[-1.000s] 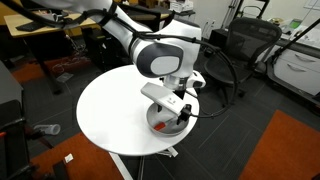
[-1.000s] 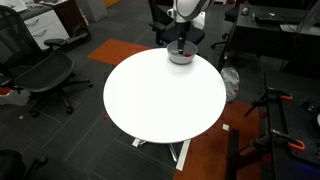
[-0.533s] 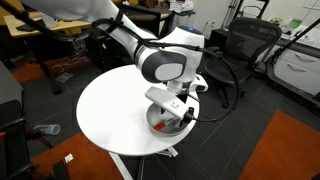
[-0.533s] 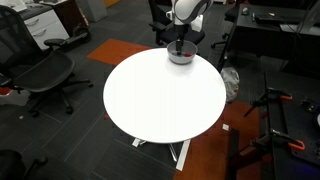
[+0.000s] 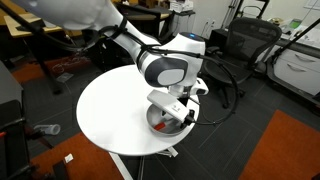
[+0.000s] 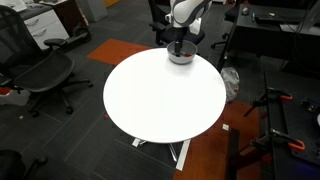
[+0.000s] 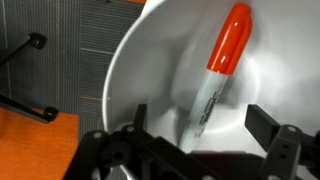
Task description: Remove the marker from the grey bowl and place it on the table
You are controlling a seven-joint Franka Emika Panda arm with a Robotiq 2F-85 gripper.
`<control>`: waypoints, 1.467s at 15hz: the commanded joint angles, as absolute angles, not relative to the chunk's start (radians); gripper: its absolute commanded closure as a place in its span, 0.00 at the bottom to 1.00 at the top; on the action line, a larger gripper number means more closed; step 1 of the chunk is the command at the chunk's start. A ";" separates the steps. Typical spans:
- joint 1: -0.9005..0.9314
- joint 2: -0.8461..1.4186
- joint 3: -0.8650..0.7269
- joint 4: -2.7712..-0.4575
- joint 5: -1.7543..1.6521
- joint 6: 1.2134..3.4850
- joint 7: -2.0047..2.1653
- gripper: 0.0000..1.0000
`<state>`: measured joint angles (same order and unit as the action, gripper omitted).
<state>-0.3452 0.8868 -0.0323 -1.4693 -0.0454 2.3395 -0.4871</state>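
Marker (image 7: 214, 78) lies inside the grey bowl (image 7: 133, 62), slanted. Its red cap points up the pale far wall and its white barrel runs down towards the jaws. The jaws are spread wide, one dark fingertip (image 7: 268, 126) on each side of the barrel's lower end. A clear gap shows between each fingertip and the marker, so nothing is pinched. The marker's white end sits about midway between them, low in the wrist view.

In an exterior view the arm's (image 5: 166, 71) wrist hangs straight over the bowl (image 5: 156, 123) and hides part of it. Compared with a second ago, the rounded wrist joint sits lower and closer to the bowl, and the white camera block beneath it has come down with it. The bowl has not shifted. In an exterior view from across the room the arm (image 6: 186, 12) stands over the bowl (image 6: 181, 58) much as before, with only a slight change in pose.

The bowl rests near the rim of the round white bench (image 5: 108, 112), whose top (image 6: 160, 98) is otherwise bare. Beyond the bowl's edge the wrist view shows grey carpet with black chair legs and an orange patch of floor (image 7: 28, 142). Black office chairs (image 6: 44, 70) stand around the bench.
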 commanded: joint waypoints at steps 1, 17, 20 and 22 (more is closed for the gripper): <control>-0.361 0.916 -0.016 -1.424 -0.027 2.350 -0.491 0.26; -0.352 0.863 -0.020 -1.504 -0.014 2.394 -0.438 0.96; -0.343 0.780 -0.023 -1.609 -0.005 2.481 -0.398 0.96; -0.336 0.721 -0.023 -1.688 -0.006 2.555 -0.385 0.96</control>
<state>-0.3475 0.8547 -0.0232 -1.5163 -0.0179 2.4586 -0.4216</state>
